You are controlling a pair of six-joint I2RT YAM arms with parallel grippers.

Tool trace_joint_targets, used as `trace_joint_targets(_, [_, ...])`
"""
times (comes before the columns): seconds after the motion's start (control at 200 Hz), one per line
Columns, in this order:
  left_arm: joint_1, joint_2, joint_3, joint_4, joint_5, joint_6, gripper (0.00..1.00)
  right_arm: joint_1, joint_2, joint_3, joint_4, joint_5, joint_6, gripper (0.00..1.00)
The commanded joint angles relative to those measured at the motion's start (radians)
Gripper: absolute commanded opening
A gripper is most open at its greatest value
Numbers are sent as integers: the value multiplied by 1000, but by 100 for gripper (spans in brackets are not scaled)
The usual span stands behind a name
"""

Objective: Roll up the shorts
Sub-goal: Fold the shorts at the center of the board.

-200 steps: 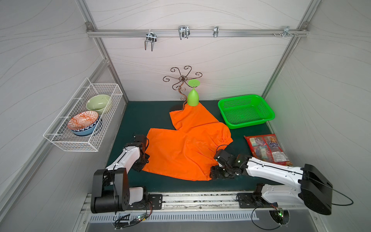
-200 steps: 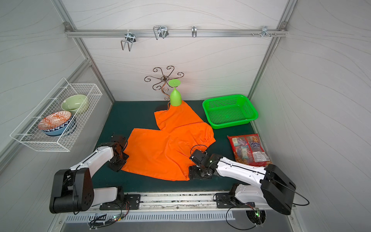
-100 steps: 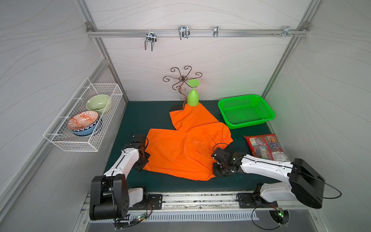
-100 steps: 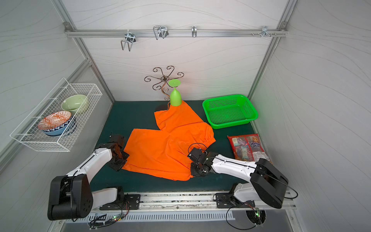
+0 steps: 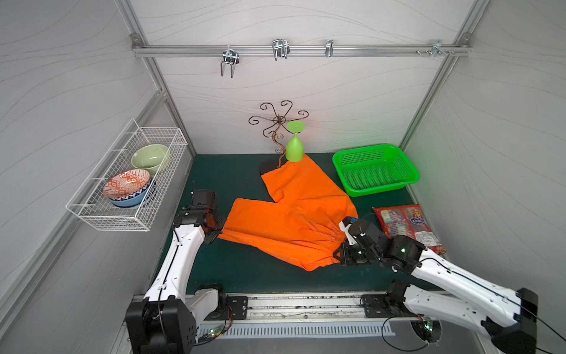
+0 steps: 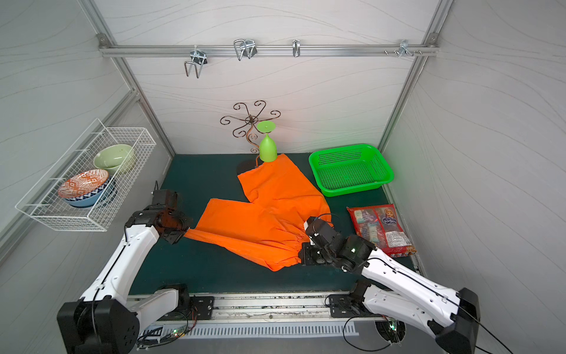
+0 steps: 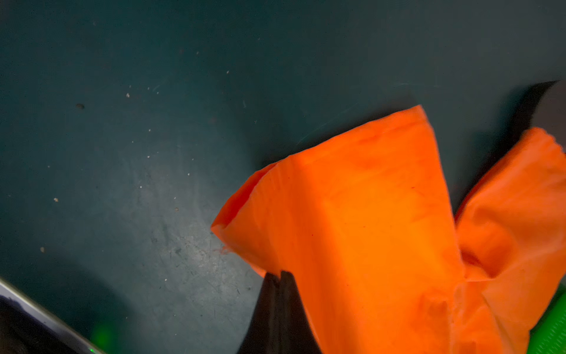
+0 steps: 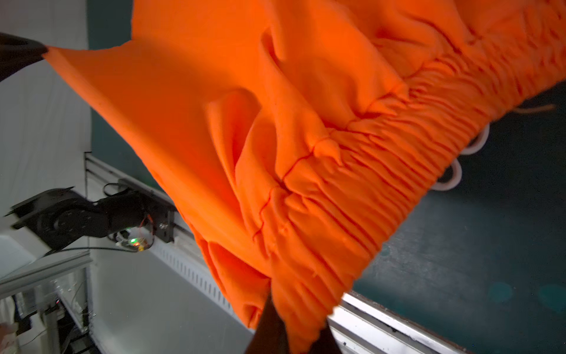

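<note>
The shorts (image 5: 291,220) are plain bright orange woven cloth, spread mostly flat in the middle of the dark green tabletop (image 5: 232,275). One leg reaches far toward the back wall and the other stretches left. The waistband (image 8: 382,184) is gathered into tight ridges along the right side, and two whitish rings, like scissor handles, peek out from under it.

The left pincer (image 5: 219,231) is clenched on the near corner of the left leg's hem, and the cloth there is pulled into a taut point (the left wrist view shows the hem folded over the dark fingertips (image 7: 277,285)). The right pincer (image 5: 338,254) is clamped on the near end of the waistband, where the fabric is bunched and lifted slightly off the tabletop.

At the far leg's tip stands a dark scrolled wire stand (image 5: 277,122) with a lime green plastic goblet (image 5: 294,150) hung upside down. To the right sit a perforated green plastic basket (image 5: 410,180) and, nearer, a glossy red snack packet (image 5: 404,220).

On the left wall, a white wire rack (image 5: 122,220) holds a patterned orange bowl (image 5: 125,184) and a pale green bowl (image 5: 150,156).
</note>
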Motion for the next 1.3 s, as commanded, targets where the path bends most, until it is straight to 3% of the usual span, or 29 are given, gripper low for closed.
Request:
trace_joint_targets(0.0, [7,-45,69,-49,-62,53,0,33,-6,19,-153,-74,-51,1])
trace_joint_targets(0.195, [6,-142,91,-87,-82,109,0,136,17,17,-217,-107,-68,0])
trace_joint_targets(0.705, [7,-141,252,-146,-172,132,0,163,17,6,-170,-234,-93,1])
trace_joint_targets(0.875, [7,-115,320,-138,-191,139,0,169,24,5,-140,-228,-79,1])
trace_joint_targets(1.01, [3,-46,360,-70,-112,123,0,161,-5,23,-147,-144,-19,1])
trace_joint_targets(1.296, [-251,258,638,-22,-222,123,0,14,-243,-64,-210,-48,211,2])
